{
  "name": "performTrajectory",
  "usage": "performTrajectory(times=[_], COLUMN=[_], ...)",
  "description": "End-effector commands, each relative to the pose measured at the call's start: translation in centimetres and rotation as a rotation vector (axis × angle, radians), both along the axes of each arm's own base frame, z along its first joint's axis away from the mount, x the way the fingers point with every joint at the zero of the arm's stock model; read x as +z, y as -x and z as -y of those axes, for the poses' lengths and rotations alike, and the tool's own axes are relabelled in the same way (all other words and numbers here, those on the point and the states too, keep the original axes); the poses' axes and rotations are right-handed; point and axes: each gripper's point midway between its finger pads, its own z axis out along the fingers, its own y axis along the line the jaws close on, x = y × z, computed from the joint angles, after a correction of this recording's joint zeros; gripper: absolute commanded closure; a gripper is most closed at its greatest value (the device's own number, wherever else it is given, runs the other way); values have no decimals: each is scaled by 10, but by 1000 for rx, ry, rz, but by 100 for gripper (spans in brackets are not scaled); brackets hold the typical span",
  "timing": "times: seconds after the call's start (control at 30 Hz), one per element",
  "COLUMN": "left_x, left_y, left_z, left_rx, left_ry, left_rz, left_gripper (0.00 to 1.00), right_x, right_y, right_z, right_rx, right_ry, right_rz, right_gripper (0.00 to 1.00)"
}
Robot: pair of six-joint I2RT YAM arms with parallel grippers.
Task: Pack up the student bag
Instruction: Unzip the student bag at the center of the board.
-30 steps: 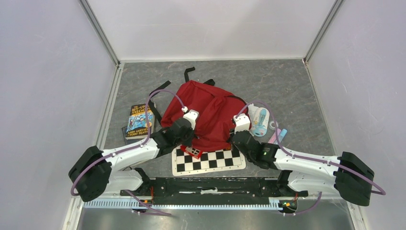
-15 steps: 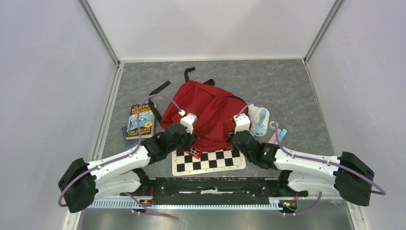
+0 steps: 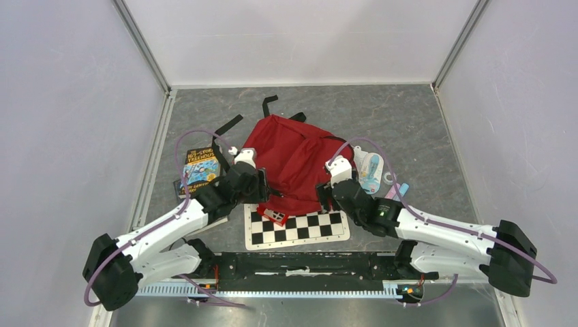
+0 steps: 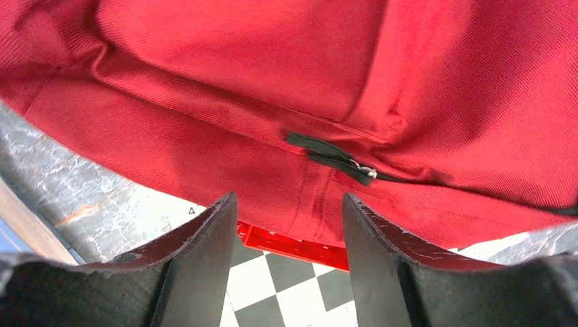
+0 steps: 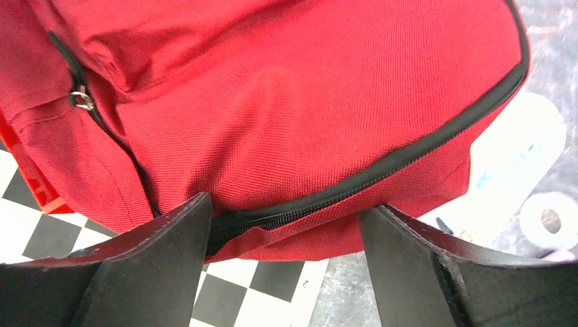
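Bag lies flat mid-table, long axis running near to far with a slight lean left, black straps trailing toward the far wall and the zipped edge toward the arms, overlapping the checkerboard and a red box. Left gripper at the bag's near-left edge, jaws apart and holding nothing, zipper pull just ahead; book lies left of it. Right gripper at the near-right edge, jaws wide, the zipper seam bulging between the fingers, contact unclear.
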Motion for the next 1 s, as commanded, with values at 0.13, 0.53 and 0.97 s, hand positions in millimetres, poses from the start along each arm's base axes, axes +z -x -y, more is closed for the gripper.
performTrajectory(times=[0.13, 0.53, 0.97], left_x=[-3, -29, -40], left_y=[-8, -14, -10], left_z=[-18, -41, -66], left_rx=[196, 301, 393], left_ry=[207, 351, 317], left_rz=[-70, -148, -124], left_gripper=[31, 31, 28], right_x=[68, 78, 116], right_y=[-9, -12, -8], right_z=[-49, -128, -69], right_rx=[247, 384, 173], right_ry=[26, 16, -53], right_rz=[98, 11, 45], right_gripper=[13, 15, 2])
